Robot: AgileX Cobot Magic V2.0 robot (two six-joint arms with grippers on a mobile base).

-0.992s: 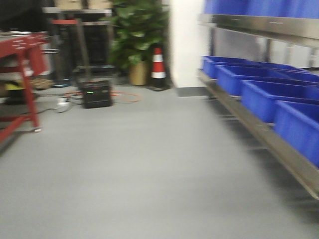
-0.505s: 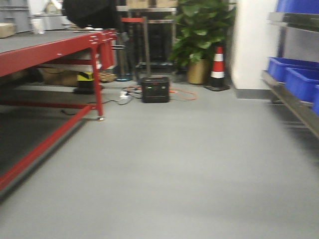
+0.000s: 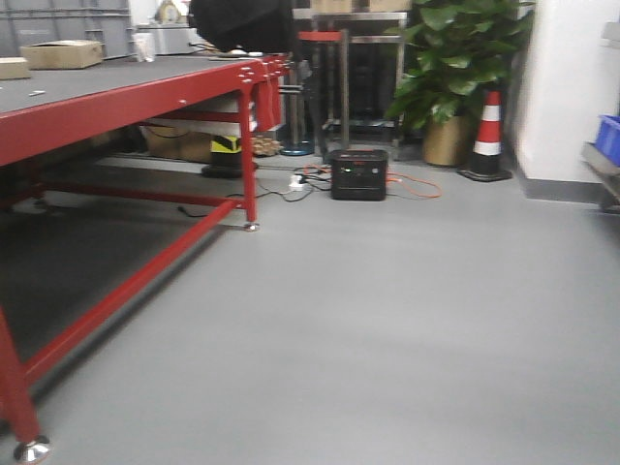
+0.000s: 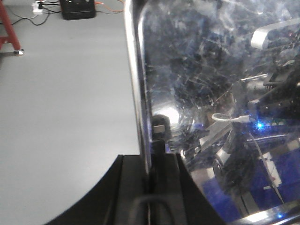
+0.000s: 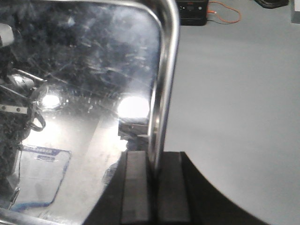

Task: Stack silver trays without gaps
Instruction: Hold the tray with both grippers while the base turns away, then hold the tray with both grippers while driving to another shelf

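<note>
You carry a shiny, scratched stainless-steel tray (image 4: 206,70) between both arms. Your left gripper (image 4: 149,187) is closed narrowly on one thin rim, and your right gripper (image 5: 154,187) pinches the opposite rim the same way. The tray's face spans the space between them, so neither arm is nearer. No second tray shows. Ahead are grey floor (image 3: 387,320) and a long red metal-framed table (image 3: 116,97) on your left.
</note>
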